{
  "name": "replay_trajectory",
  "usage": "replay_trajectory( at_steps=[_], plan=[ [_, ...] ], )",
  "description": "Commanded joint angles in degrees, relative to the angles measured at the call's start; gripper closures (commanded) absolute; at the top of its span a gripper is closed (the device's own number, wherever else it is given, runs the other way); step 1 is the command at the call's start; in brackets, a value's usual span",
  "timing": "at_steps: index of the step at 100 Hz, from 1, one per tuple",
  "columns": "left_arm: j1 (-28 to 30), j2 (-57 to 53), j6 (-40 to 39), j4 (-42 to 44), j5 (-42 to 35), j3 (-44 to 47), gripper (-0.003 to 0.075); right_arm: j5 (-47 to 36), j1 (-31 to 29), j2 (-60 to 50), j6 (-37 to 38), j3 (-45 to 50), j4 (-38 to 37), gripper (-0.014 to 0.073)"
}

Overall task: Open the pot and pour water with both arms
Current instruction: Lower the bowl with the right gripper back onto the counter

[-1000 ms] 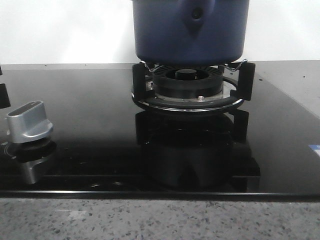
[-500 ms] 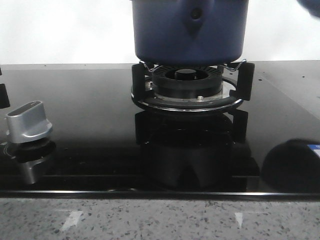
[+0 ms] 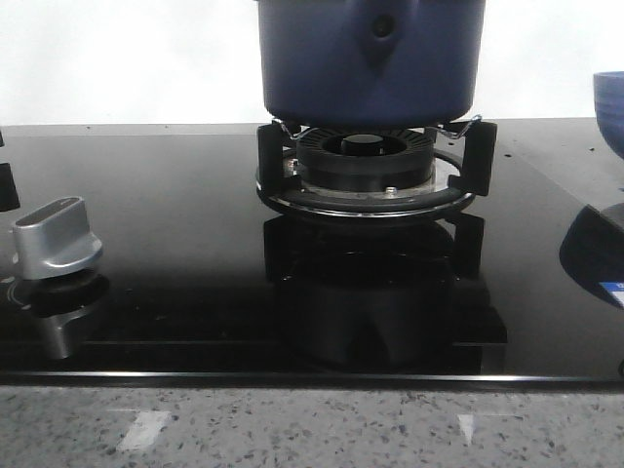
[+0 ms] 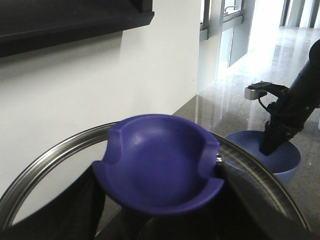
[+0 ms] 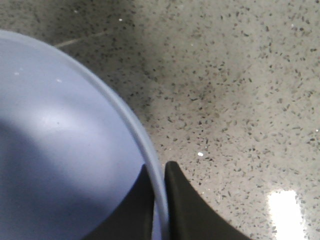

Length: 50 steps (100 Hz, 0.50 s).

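Note:
The dark navy pot (image 3: 370, 58) stands on the gas burner (image 3: 366, 171); its top is cut off by the front view. My left gripper (image 4: 160, 200) is shut on the blue knob (image 4: 160, 167) of the steel-rimmed lid (image 4: 45, 155), which it holds up in the air. My right gripper (image 5: 160, 172) is shut on the rim of the lighter-blue bowl (image 5: 60, 150), one finger inside and one outside. The bowl also shows in the left wrist view (image 4: 285, 157) with the right gripper (image 4: 272, 145) on it, and at the right edge of the front view (image 3: 609, 97).
The black glass hob (image 3: 175, 214) carries a silver control knob (image 3: 57, 237) at the front left. A speckled stone countertop (image 3: 292, 429) runs along the front and lies under the bowl (image 5: 240, 90). A white wall stands behind.
The bowl has come into the front view at the right edge, and its dark reflection on the hob has shifted right. The pot has not moved.

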Motion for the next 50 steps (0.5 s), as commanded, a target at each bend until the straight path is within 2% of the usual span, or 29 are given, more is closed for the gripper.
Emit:
replay_trajectory(
  at_steps=[1,50],
  plan=[
    [-0.45,-2.57,-0.45,-5.92,-0.13,-2.25,0.0478,-2.3,-0.5,-1.87,0.11,-1.29,0.27,0.0641],
    [-0.45,-2.57,-0.45,-5.92,-0.13,-2.25,0.0478,-2.95,-0.5,-1.62,0.11,-1.18,-0.4,0.0639]
  ],
)
